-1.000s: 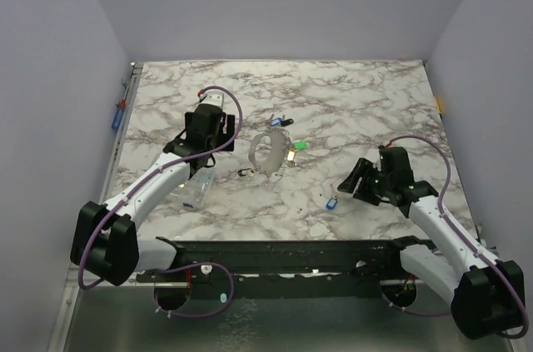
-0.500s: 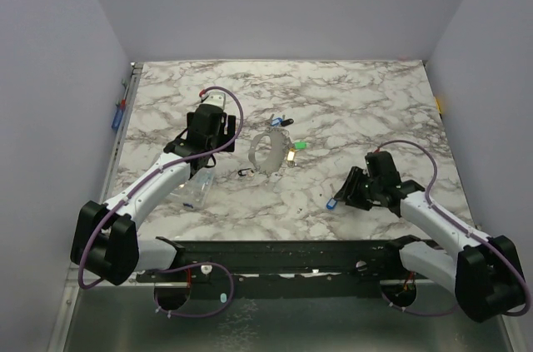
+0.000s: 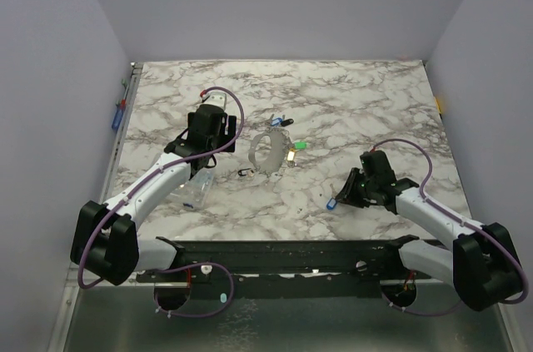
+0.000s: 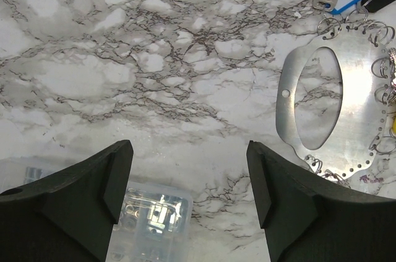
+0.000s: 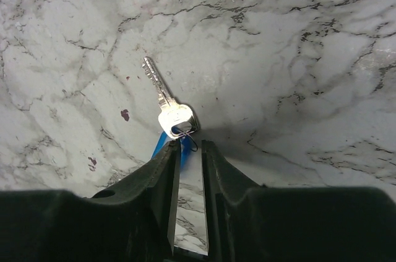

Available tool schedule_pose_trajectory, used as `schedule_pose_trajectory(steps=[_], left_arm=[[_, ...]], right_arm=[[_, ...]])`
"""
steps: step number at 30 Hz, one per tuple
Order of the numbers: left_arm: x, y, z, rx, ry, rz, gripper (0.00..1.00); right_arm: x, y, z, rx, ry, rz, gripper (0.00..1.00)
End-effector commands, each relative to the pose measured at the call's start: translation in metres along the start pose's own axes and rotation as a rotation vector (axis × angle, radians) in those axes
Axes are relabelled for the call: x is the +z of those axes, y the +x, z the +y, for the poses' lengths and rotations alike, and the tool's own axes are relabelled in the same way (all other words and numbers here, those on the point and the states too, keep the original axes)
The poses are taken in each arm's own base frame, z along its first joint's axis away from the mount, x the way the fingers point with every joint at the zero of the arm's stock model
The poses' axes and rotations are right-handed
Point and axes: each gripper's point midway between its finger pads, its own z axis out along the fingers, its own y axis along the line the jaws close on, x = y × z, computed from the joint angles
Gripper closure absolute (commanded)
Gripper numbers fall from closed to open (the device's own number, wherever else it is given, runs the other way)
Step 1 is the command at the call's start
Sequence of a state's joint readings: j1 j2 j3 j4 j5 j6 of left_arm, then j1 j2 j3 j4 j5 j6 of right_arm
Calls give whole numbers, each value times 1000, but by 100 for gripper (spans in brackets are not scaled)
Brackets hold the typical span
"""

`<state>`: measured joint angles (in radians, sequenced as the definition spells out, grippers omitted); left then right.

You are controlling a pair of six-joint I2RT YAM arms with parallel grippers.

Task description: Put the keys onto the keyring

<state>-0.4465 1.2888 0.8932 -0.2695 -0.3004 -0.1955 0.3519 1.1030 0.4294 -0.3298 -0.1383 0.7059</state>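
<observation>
Clear plastic box near keyring

Table: marble-patterned top, smooth, faint sheen.
Keyring: flat silvery metal, polished, glaring bright on its right half.
Key: silvery metal, shiny; blue tag on it: smooth plastic.
Left gripper and right gripper: black plastic, matt, finely grained.
Clear box, near left: transparent glossy plastic.
</observation>
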Motion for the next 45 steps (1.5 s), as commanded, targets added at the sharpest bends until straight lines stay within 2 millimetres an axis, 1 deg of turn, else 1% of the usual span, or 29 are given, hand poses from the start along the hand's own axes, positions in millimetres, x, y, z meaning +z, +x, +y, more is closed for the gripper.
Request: schedule_pose_trajectory(steps=[1, 3, 5, 11, 14, 19, 25, 32, 37, 45], left_arm=[[1, -4, -6, 11, 29, -12, 20], [1, -4, -7, 11, 29, -12, 20], [1, -4, -7, 12, 30, -13, 20], [1, -3, -8, 13, 35, -10, 20], [1, -3, -8, 13, 35, -10, 20], [1, -3, -8, 15, 36, -11, 20], [1, -3, -8, 16, 36, -10, 20], [0, -3, -9, 18, 37, -11, 21], [1, -3, -9, 18, 40, -10, 21], [0, -3, -11, 21, 52, -11, 23]], right_arm=[[3, -6, -1, -18, 15, -27, 72], [3, -6, -1, -19, 14, -27, 72], [2, -6, 0, -21, 13, -27, 76], [2, -5, 0, -23, 10, -26, 80], [2, -5, 1, -24, 7, -26, 86], [1, -5, 3, -29, 4, -26, 99], [-3, -7, 10, -49, -20, -32, 99], [-18, -15, 27, -96, -89, -77, 99], [-25, -17, 37, -141, -146, -98, 99], [-33, -21, 47, -181, -180, -112, 99]])
